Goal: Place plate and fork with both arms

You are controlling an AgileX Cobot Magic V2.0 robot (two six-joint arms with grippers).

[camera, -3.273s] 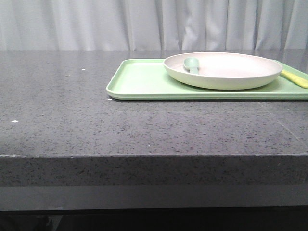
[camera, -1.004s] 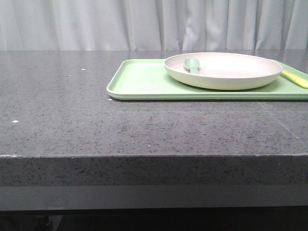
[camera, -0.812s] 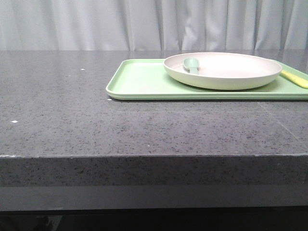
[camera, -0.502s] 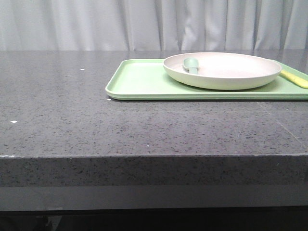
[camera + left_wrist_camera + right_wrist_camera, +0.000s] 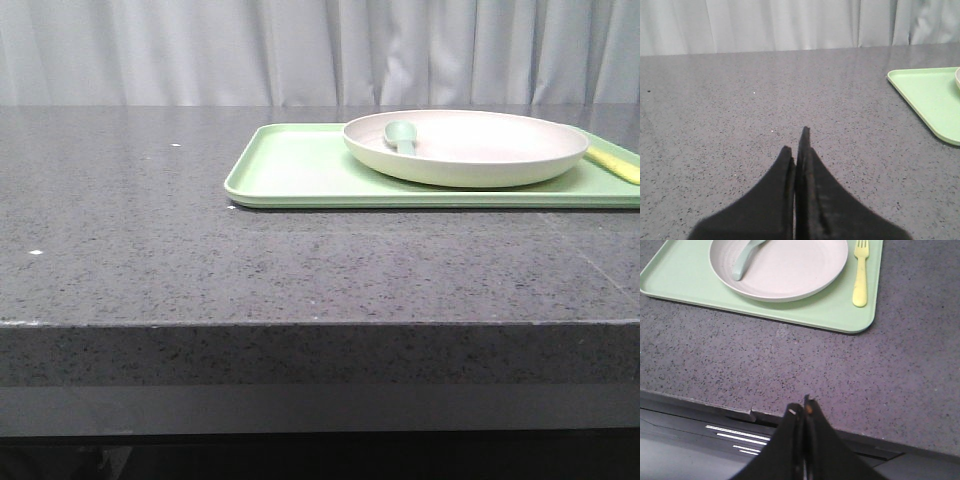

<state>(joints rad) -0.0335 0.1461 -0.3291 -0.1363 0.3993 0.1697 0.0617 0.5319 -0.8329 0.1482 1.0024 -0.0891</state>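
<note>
Dark stone table [image 5: 150,250]: plate [image 5: 790,270] and fork [image 5: 860,275] lie untouched on tray [image 5: 685,280]; my left pincer [image 5: 797,145] and right pincer [image 5: 802,407], both pressed together, empty; everything left.

The left arm's black, tapering pincer [image 5: 796,145] has its two fingers pressed together and holds nothing, and the right arm's black pincer [image 5: 802,405] is likewise closed and empty.

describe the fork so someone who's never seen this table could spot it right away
Find the light-green tray on the dark speckled counter. A cream round plate sits on it, and the fork lies flat on the tray beside that plate, apart from its rim. It is the only yellow item; the spoon is grey-green and lies in the plate.
</note>
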